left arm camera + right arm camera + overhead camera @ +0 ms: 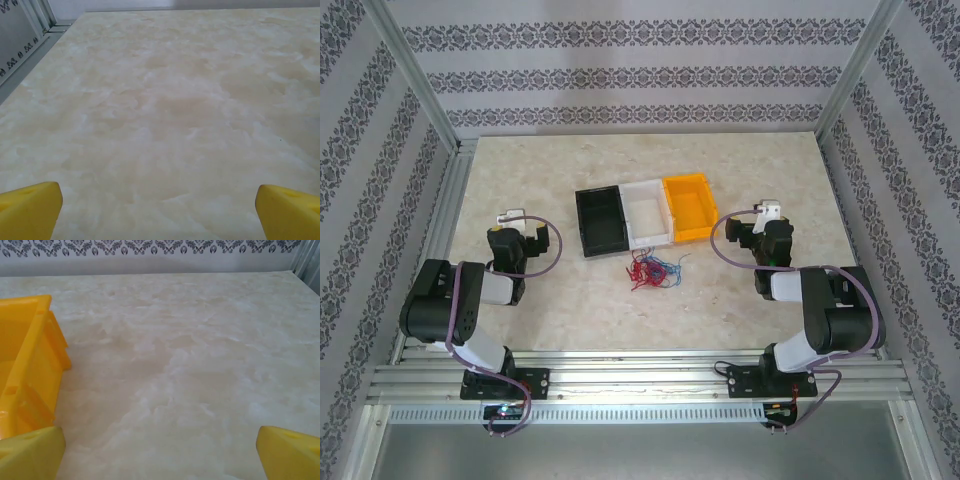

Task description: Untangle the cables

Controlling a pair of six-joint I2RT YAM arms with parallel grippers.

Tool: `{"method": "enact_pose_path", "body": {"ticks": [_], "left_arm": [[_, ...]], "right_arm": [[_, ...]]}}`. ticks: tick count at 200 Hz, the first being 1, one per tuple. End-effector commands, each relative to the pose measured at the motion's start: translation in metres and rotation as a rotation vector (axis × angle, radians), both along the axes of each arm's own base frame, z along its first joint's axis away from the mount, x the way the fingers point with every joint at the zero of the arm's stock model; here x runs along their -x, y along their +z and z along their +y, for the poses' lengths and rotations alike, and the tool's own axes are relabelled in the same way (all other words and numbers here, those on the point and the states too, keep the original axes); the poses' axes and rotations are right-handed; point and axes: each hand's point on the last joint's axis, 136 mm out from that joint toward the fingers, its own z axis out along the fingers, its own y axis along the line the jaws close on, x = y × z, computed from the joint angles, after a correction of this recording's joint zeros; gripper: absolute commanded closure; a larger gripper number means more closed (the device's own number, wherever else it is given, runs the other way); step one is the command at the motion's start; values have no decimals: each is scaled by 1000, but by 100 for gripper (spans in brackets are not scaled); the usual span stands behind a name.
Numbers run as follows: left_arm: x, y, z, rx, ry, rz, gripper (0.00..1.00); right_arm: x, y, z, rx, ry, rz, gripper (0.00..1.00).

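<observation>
Red, blue and dark wires lie as one small curly clump, the cables (pixel 653 270), on the marbled desk (pixel 580 310). The clump sits just in front of the white bin (pixel 648 212), between the left arm (pixel 460 300) and the right arm (pixel 820 310), and well apart from both. In the left wrist view the left jaws are seen spread wide, the yellow fingertips (pixel 30 207) low in the frame's corners with bare desk between them; nothing is held. The right jaws are likewise wide open and empty, with the yellow bin (pixel 25 355) close on their left.

Several failures can be expected. As the strands are hair-thin, a single wire may be missed or let slip by the broad fingertips, or the whole clump may be lifted as one. If strands are pulled apart too quickly, loops could be drawn into tighter knots. Because the clump lies so near the bins, one could be struck or shoved on the approach, most readily the yellow bin by the right arm. A collision of both arms over the clump must also be guarded against.
</observation>
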Motion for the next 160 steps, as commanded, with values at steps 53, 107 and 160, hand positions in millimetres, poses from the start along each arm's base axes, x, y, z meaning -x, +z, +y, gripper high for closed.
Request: {"method": "enact_pose_path", "body": {"ticks": [53, 107, 160], "left_arm": [[-8, 17, -2, -14, -4, -65, 1], [-8, 17, -2, -14, -5, -65, 1], [-8, 16, -1, -10, -2, -63, 1]], "right_arm": [[-4, 9, 3, 6, 22, -25, 2], [-4, 9, 3, 7, 22, -26, 2], [-4, 9, 3, 6, 22, -28, 2]]}}
